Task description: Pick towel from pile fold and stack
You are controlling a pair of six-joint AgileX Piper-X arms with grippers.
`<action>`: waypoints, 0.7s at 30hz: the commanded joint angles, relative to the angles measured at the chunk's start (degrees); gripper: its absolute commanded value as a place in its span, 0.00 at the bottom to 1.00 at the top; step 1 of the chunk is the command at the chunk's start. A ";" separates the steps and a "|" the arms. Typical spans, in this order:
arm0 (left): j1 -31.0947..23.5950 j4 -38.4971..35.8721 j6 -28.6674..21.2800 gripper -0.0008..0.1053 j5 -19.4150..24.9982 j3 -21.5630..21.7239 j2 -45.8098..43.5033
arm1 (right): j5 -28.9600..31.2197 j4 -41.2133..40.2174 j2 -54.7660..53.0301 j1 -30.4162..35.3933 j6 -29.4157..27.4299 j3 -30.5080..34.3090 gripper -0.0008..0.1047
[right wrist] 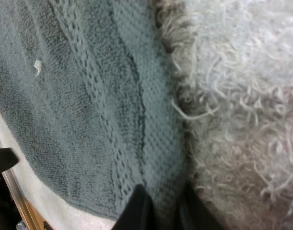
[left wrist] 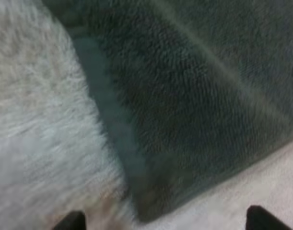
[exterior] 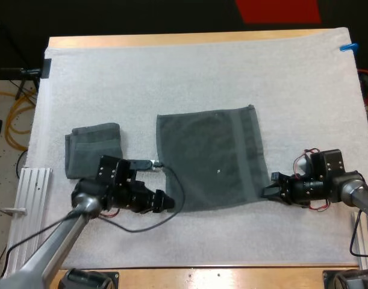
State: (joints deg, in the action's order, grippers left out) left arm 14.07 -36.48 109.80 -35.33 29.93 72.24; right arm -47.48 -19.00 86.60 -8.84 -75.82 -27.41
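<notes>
Spread towel (exterior: 211, 159) lies flat mid-mat (exterior: 171, 78) — dark grey-green, woven band along one side, small white fleck. Left gripper (exterior: 170, 201) at its near-left corner, fingers wide apart. Right gripper (exterior: 268, 192) pinches the near-right edge. Folded towel (exterior: 93, 149) just left — apart.

a wooden table (exterior: 190, 40) shows as a pale strip along its far edge. a fluffy white mat (exterior: 190, 72) covers nearly all of its top. left of the table is a speckled light floor (exterior: 0, 174) with loops of yellow cable (exterior: 24, 98). a ribbed metal rail (exterior: 28, 198) sits at the mat's near left corner.
</notes>
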 commanded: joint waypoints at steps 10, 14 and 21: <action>0.21 8.19 2.22 0.61 -8.91 0.65 12.46 | -0.28 0.17 0.73 -0.12 -0.65 0.49 0.01; 0.21 9.54 3.02 0.61 -12.35 0.64 12.46 | -0.28 0.17 0.73 -0.12 -0.65 0.49 0.01; 0.21 8.75 4.96 0.61 -12.68 0.64 12.46 | -0.28 0.17 0.73 -0.12 -0.65 0.49 0.01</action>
State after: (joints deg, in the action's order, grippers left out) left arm 13.91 -27.01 114.33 -47.38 30.79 84.32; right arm -47.60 -19.00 86.60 -8.84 -75.82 -27.41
